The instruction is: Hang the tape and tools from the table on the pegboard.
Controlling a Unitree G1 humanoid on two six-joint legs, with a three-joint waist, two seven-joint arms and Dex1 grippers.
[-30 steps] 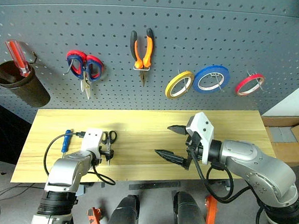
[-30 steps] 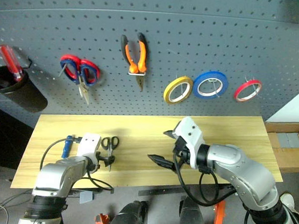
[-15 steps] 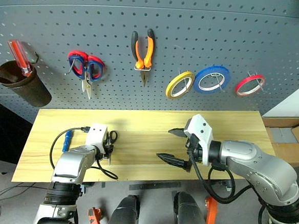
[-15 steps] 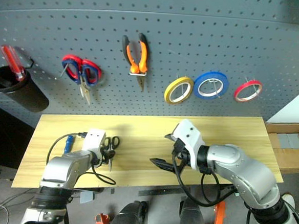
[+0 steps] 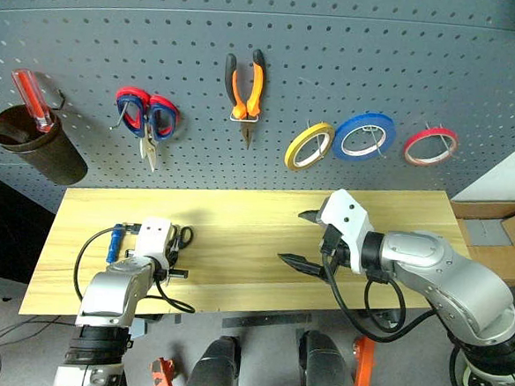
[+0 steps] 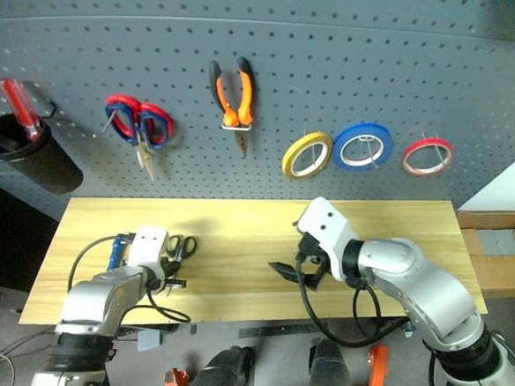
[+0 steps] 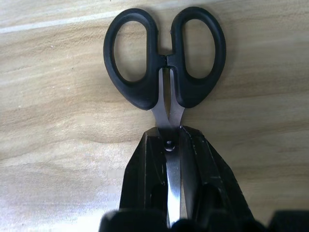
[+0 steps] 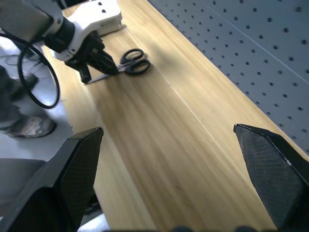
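Small black-handled scissors (image 7: 164, 58) lie flat on the light wooden table (image 5: 256, 215), near its left end. My left gripper (image 7: 170, 145) is shut on their blades just behind the pivot, with the handles (image 5: 182, 235) sticking out towards the pegboard (image 5: 338, 57). A blue-handled screwdriver (image 5: 112, 243) lies just left of that hand. My right gripper (image 5: 293, 238) hovers open and empty over the table's middle. On the pegboard hang the orange-and-black pliers (image 5: 245, 86) and the red tape (image 5: 430, 145).
Red-and-blue scissors (image 5: 146, 119), a yellow tape ring (image 5: 309, 145) and a blue tape ring (image 5: 365, 136) also hang on the board. A dark cup (image 5: 31, 146) with a red screwdriver (image 5: 32, 98) hangs far left. A cardboard box (image 5: 493, 232) sits beyond the table's right end.
My left gripper's fingers have closed from wide open onto the scissors' blades. The right gripper has rolled slightly and stayed open.
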